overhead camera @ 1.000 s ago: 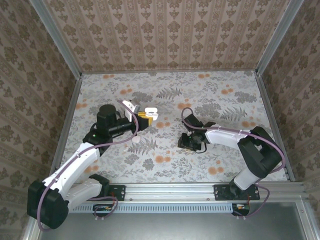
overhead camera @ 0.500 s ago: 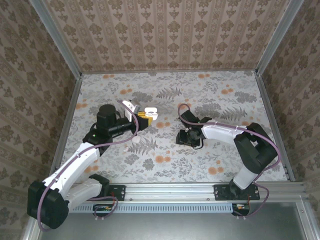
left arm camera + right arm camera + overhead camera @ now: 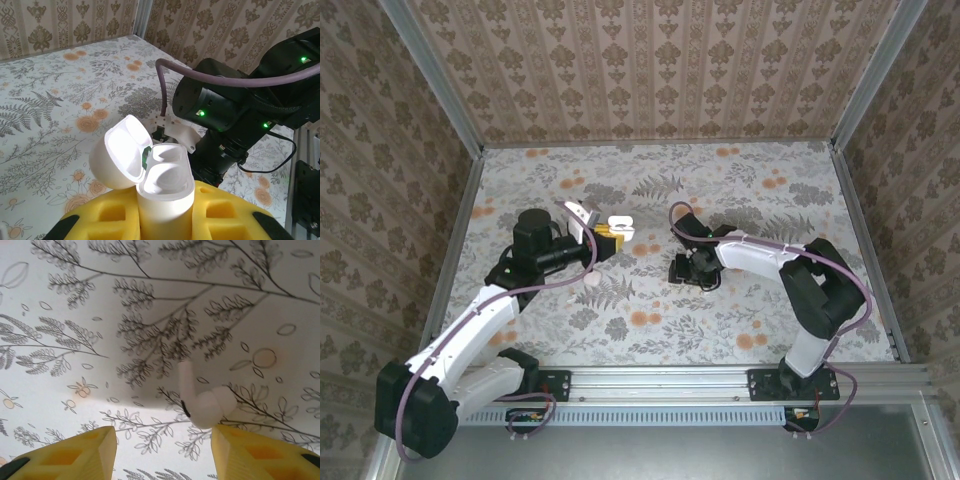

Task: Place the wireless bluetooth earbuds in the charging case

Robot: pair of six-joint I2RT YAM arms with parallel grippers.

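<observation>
Top: L hand (image 3: 605, 238) closed on open charging case (image 3: 620, 225), mid-left of bench (image 3: 790, 190). R hand (image 3: 692, 270) low over bench centre, well apart from case. Tiny white other earbud (image 3: 592, 281) lies on bench beside L arm.
L wrist: case upright btwn yellow pads (image 3: 225, 217), lid (image 3: 120, 157) flipped back.
R wrist: R hand (image 3: 162, 440) open, earbud (image 3: 207, 405) flat on bench btwn fingers, not gripped.

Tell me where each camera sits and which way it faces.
Top external: above, behind the bases, looking down at the table; both arms show.
Left wrist: on the left arm, facing the open charging case in its fingers.
Right wrist: looks down at an earbud between its fingers.
Shared: top and left wrist both show the case.
</observation>
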